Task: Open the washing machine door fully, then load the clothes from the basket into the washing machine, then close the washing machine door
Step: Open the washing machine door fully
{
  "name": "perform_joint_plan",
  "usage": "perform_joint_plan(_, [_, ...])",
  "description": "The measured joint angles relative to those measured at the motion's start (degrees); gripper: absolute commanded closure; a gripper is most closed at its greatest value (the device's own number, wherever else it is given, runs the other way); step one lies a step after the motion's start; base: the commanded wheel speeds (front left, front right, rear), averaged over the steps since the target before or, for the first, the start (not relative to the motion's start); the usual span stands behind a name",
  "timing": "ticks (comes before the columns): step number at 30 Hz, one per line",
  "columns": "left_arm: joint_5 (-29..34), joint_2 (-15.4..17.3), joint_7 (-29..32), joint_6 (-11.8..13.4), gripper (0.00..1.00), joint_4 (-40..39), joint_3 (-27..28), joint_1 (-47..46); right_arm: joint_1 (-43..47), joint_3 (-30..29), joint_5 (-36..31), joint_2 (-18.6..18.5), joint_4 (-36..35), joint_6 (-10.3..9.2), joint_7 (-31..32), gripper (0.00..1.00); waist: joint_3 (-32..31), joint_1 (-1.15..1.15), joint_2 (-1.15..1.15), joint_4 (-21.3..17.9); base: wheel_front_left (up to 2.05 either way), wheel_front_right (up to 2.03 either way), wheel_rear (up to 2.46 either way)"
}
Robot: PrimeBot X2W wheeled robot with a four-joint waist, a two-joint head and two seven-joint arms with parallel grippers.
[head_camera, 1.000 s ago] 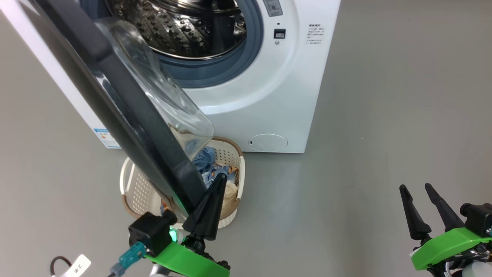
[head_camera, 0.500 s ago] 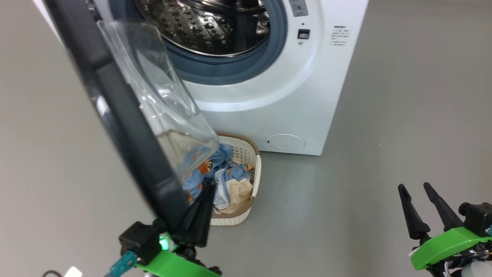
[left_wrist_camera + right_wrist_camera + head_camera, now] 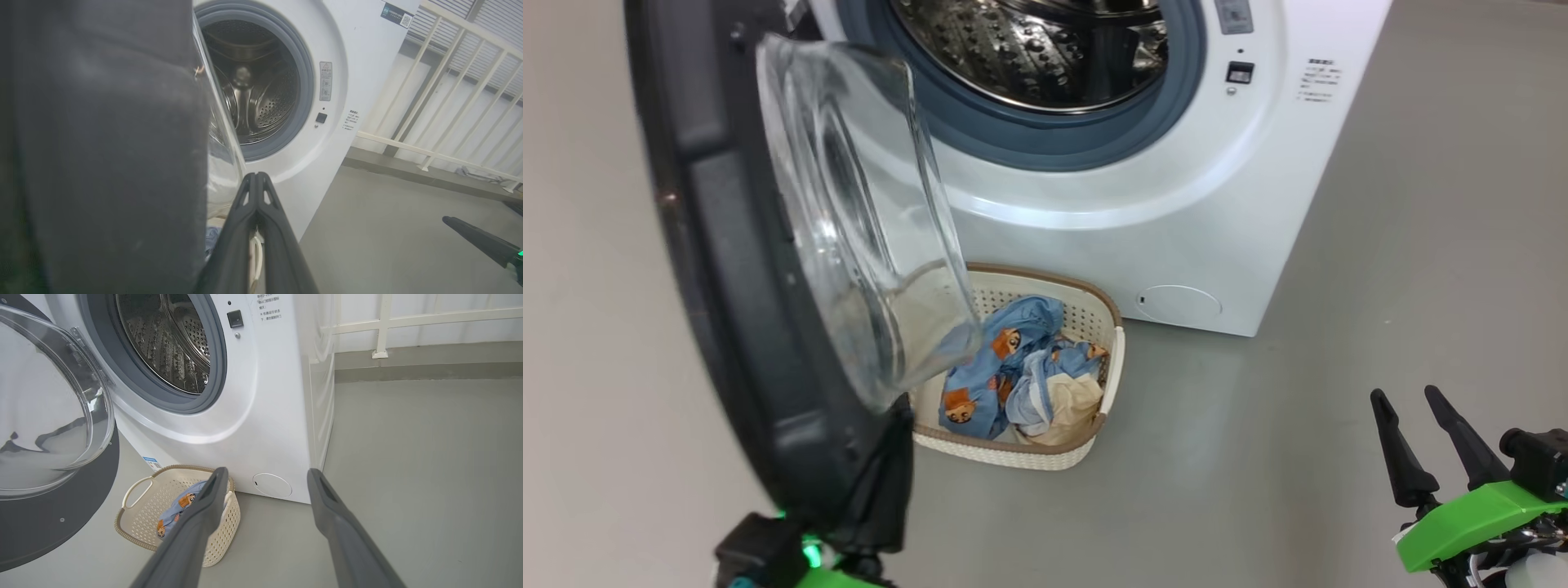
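The door (image 3: 727, 286) stands swung out from the machine's (image 3: 1176, 229) left side, its glass bowl (image 3: 849, 204) facing the open drum (image 3: 1045, 49). It looks stiff and fairly heavy, turning only on its hinge. The glass is probably slick, so the wide black ring is the better place to push. The left gripper (image 3: 882, 490) sits at the door's lowest rim, in front of the machine, with its fingertips closed together on nothing. It appears to press on the ring rather than clamp it.

The basket (image 3: 1029, 453) sits on the floor just before the machine's base, below the drum mouth. The clothes (image 3: 1005, 367) are heaped inside it. They should be light, limp and easy to snag. A raised fold at the top of the heap is the place to pinch. A garment may trail, and the basket looks light enough to slide or lift with it.

The right gripper (image 3: 1403, 392) hangs open and empty, well apart from the machine's front right corner. The floor (image 3: 1339, 327) is smooth grey, and a pale railing (image 3: 449, 81) runs behind the machine.
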Motion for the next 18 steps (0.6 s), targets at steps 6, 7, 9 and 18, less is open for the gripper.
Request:
perform_joint_plan(6, [0.0,2.1,0.0,2.8,1.0,0.2,5.2,1.5,0.0,0.0,0.0,0.0,0.0,0.0,0.0,0.0,0.2,0.0,0.0,1.5,0.0,0.0,0.0])
perform_joint_plan(7, [0.0,2.4,0.1,3.1,1.0,0.3,6.2,1.5,0.0,0.0,0.0,0.0,0.0,0.0,0.0,0.0,0.2,0.0,0.0,1.7,0.0,0.0,0.0])
perform_joint_plan(9, [0.0,2.8,0.1,3.8,1.0,0.5,7.8,1.5,0.0,0.0,0.0,0.0,0.0,0.0,0.0,0.0,0.3,0.0,0.0,2.0,0.0,0.0,0.0])
perform_joint_plan(18, [-0.6,5.4,0.1,5.9,1.0,3.6,13.6,1.0,0.0,0.3,0.0,0.0,-0.3,0.0,0.0,0.0,1.0,0.0,0.0,2.2,0.0,0.0,0.0])
